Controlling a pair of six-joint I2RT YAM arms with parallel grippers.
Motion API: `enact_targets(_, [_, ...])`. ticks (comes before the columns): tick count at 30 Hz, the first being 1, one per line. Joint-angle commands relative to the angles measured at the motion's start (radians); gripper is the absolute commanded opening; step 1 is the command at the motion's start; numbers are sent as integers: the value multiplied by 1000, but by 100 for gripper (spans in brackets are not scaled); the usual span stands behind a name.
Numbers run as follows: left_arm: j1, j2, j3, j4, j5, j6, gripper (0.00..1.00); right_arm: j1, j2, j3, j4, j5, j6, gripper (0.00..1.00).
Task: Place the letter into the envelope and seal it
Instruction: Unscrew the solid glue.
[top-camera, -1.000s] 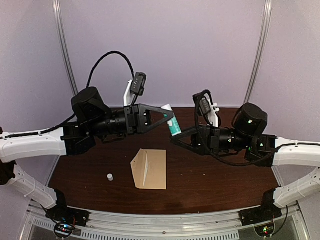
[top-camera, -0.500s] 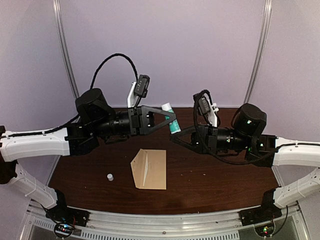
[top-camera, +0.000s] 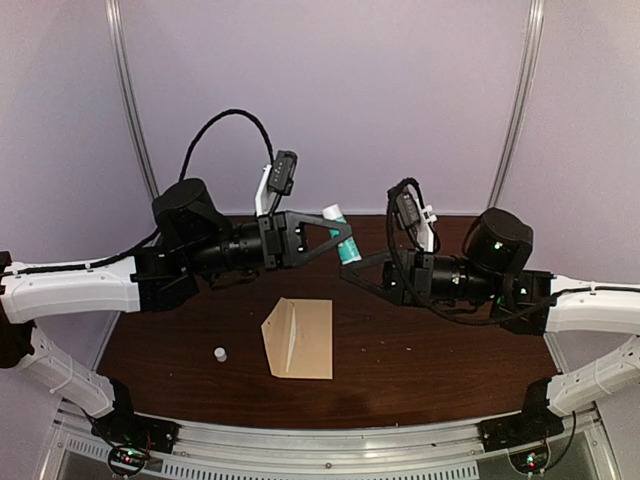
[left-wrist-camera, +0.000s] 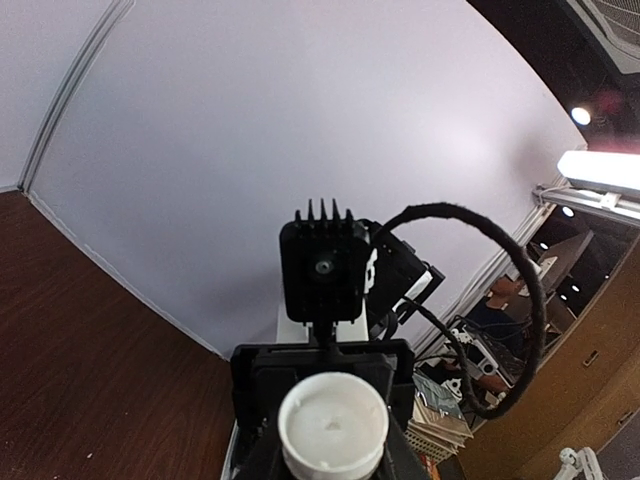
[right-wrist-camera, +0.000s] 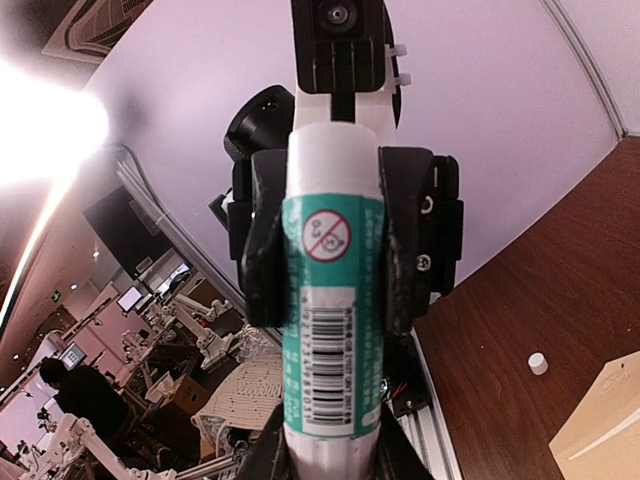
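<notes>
While the left gripper (top-camera: 343, 233) and right gripper (top-camera: 351, 274) both clamped the glue stick (top-camera: 348, 254) aloft at twelve o'clock, the envelope (top-camera: 300, 338) lay apparently unsealed, letter's white edge showing.

Pale lilac wall panels (top-camera: 330, 100) close off the back and sides, joined by slim grey metal uprights (top-camera: 128, 100); the table (top-camera: 420, 360) is dark brown wood, with an aluminium rail (top-camera: 330, 445) along its near edge; beyond the booth show a glaring ceiling light (right-wrist-camera: 40, 130), a white strip light (left-wrist-camera: 600, 170) and cluttered workbenches (right-wrist-camera: 180, 330).
</notes>
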Motion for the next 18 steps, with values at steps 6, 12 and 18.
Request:
enact_targets(6, [-3, -35, -21, 61, 134, 79, 0, -9, -9, -26, 312, -157, 202, 12])
enact_targets(12, [-2, -66, -26, -3, 32, 92, 0, -9, -39, 25, 20, -63, 60, 45])
enact_targets(18, [-1, -153, 1, -299, -324, 100, 3, -9, -123, 79, -439, 173, -179, 83])
